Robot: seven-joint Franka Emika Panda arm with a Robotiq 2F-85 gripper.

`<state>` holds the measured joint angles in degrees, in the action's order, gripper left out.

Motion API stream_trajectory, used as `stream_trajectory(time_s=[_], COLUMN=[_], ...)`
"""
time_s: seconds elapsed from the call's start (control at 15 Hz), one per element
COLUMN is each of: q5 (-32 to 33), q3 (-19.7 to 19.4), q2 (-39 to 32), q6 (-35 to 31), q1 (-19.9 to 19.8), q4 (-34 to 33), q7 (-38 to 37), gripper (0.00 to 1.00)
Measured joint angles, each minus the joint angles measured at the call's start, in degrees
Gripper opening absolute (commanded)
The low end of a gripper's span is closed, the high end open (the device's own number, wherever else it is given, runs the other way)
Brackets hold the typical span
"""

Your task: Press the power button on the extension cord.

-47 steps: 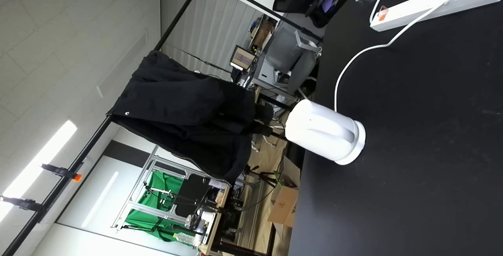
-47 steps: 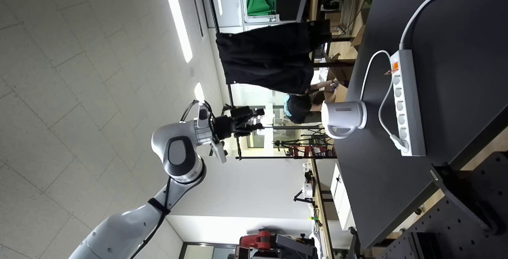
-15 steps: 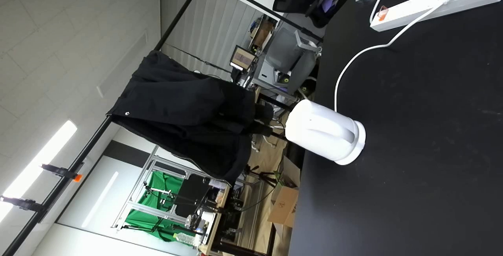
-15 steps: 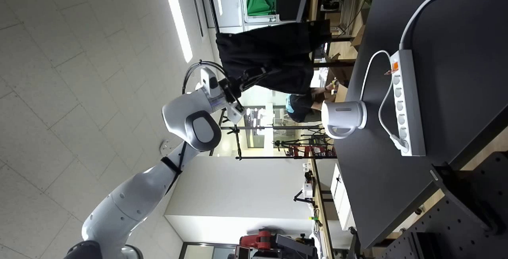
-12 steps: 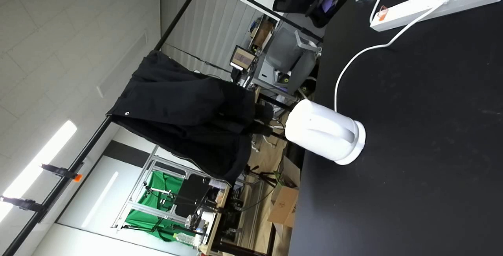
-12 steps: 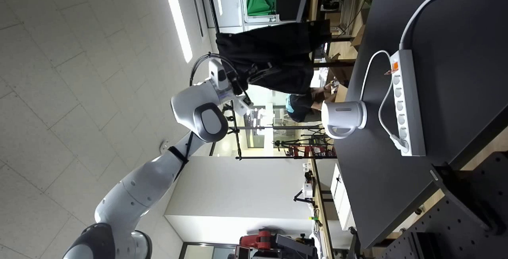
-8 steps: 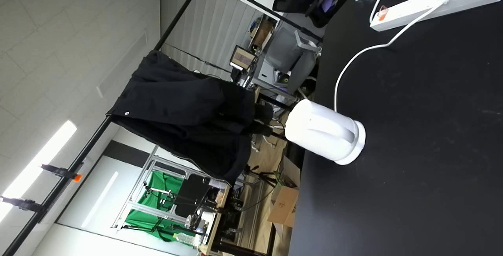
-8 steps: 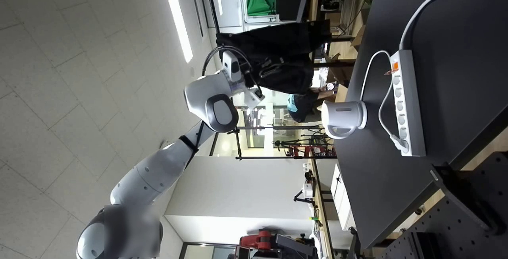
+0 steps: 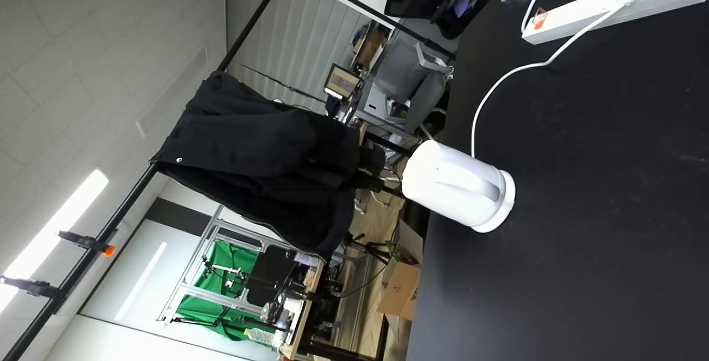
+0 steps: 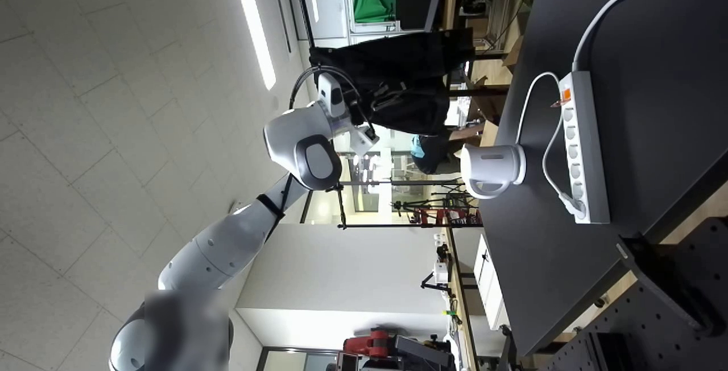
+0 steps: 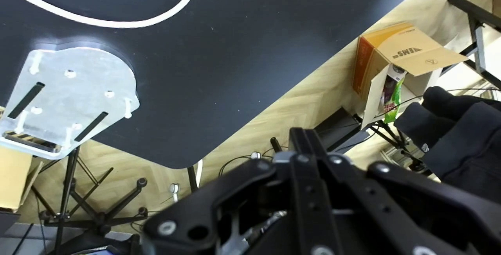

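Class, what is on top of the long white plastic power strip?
The strip bears an orange rectangular switch at one end, round sockets, and a white plastic plug at the other. Whatever lies beneath that plug is covered.

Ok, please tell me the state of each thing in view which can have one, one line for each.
Hand: shut, nothing seen in it
Extension cord: resting on the table
Power button: not touched by the hand; on or off, cannot tell
Plug: inserted in the extension cord, away from the power button
Kettle: standing upright; heating or not, cannot tell
Cardboard box: flaps open
Black garment: hanging
Ceiling light: lit
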<state>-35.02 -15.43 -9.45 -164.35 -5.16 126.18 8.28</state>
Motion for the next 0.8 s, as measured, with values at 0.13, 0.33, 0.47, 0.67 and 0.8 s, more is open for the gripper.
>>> stream_trajectory(time_s=[0.13,0.33,0.47,0.67,0.8], q5=[0.0,0.13,0.24,0.26,0.02], q3=[0.0,0.01,-0.19,-0.8,-0.7], q2=[0.0,-1.28,-3.74,-8.97,-12.61], q6=[0.0,-0.56,-1.18,-2.58,-3.68], q1=[0.02,0.16,0.05,-0.12,-0.22], q4=[0.0,0.52,0.71,0.66,0.6], q7=[0.0,0.0,0.0,0.0,0.0], gripper=[0.0,0.0,0.0,0.0,0.0])
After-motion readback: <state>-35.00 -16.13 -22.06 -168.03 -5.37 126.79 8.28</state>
